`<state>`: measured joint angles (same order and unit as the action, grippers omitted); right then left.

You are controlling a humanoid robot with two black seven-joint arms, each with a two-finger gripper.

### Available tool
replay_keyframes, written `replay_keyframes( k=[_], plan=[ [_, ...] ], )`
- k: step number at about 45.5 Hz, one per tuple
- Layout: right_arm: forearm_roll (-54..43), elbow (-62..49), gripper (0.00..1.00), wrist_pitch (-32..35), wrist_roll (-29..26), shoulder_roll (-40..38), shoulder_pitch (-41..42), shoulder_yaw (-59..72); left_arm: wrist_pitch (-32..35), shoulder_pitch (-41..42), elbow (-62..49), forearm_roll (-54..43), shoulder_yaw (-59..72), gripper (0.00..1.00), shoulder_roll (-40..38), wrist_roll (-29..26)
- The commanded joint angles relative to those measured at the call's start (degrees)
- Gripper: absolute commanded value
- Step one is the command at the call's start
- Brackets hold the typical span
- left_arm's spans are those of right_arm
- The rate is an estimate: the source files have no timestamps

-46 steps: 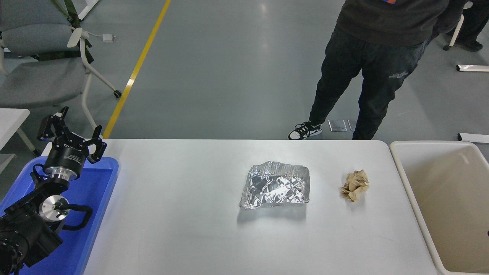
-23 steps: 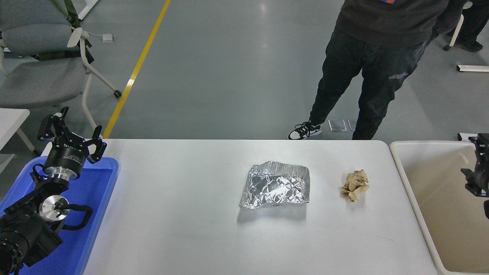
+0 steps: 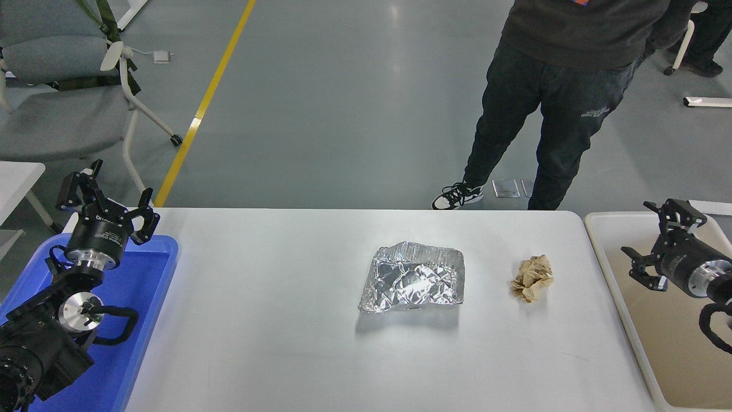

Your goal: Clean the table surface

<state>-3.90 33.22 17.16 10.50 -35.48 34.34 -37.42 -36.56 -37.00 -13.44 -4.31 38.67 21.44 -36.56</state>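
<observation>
The white table surface carries a crumpled silver foil tray near its middle and a crumpled brown paper ball to the right of it. My right gripper hangs open over the beige bin, some way right of the paper ball, with nothing between its fingers. My left gripper is parked open above the far end of the blue tray at the lower left, holding nothing.
A blue plastic tray lies at the table's left end. A beige-white bin stands against the right end. A person in dark clothes stands beyond the far edge. A grey chair is at the top left.
My right arm has come into view from the right edge and moved left and forward over the bin. The left arm, the foil tray and the paper ball have not moved.
</observation>
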Motion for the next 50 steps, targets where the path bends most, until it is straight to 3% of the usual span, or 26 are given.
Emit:
replay_keyframes(
  k=[1,8,16,37,44,50],
  plan=[
    [0.47,3.34,1.0,2.97,7.24,1.2,-3.23,-11.0,0.0,0.0,0.0,0.0,0.0,1.0,0.0,0.0],
    [0.56,6.51,1.0,2.88,13.14,2.6,-7.62,-14.43,0.0,0.0,0.0,0.0,0.0,1.0,0.0,0.0],
    [0.47,7.83,1.0,2.53,14.64,5.42,-12.81,-18.38,0.0,0.0,0.0,0.0,0.0,1.0,0.0,0.0],
    [0.64,11.61,1.0,1.91,8.75,0.41,-13.95,-17.69,0.0,0.0,0.0,0.0,0.0,1.0,0.0,0.0],
    [0.47,18.63,1.0,1.83,8.22,-3.36,-15.09,-15.76,0.0,0.0,0.0,0.0,0.0,1.0,0.0,0.0],
    [-0.41,24.17,1.0,-2.03,6.91,-6.26,-14.22,-12.59,0.0,0.0,0.0,0.0,0.0,1.0,0.0,0.0]
  ],
)
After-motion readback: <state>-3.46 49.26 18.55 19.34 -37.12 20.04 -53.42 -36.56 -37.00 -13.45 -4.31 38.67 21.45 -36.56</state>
